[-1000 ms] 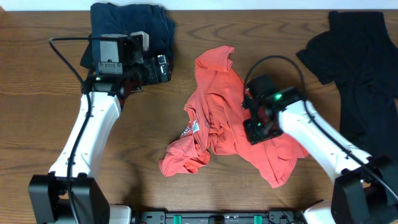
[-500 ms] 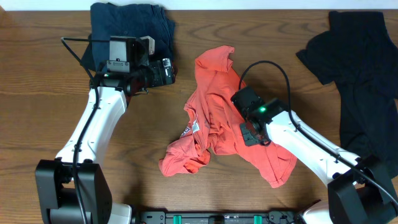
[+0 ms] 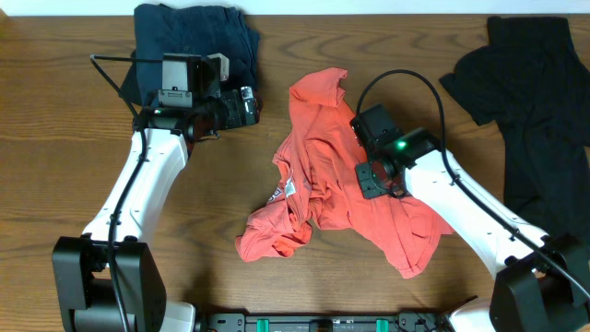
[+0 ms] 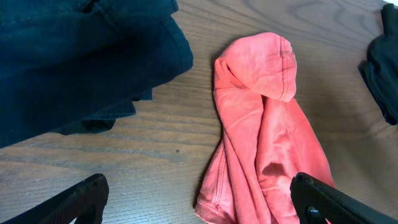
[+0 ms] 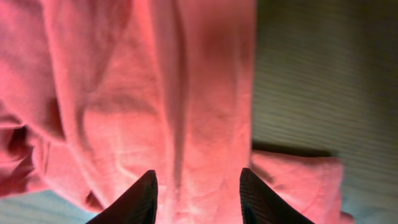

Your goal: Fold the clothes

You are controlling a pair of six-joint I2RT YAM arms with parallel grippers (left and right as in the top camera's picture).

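The clothes lie on the wooden table. A crumpled coral-red T-shirt (image 3: 323, 175) sits in the middle, a dark navy garment (image 3: 194, 41) at the back left, and a black garment (image 3: 539, 101) at the right. My left gripper (image 3: 249, 106) hovers wide open beside the navy garment (image 4: 74, 56), with nothing between its fingers (image 4: 81, 199); the shirt's upper end (image 4: 261, 124) lies ahead of it. My right gripper (image 3: 376, 177) is low over the shirt's middle. Its jaws (image 5: 198, 193) stand apart over the red cloth (image 5: 155, 93), with no fold pinched between them.
Bare wood (image 3: 212, 203) shows left of the shirt and between the shirt and the black garment. A black garment edge (image 4: 382, 68) shows at the right of the left wrist view. The table's back edge (image 3: 369, 7) runs along the top.
The right gripper slid left over the shirt, then came back a little up and right. The left arm swung slightly right at first and has held still since.
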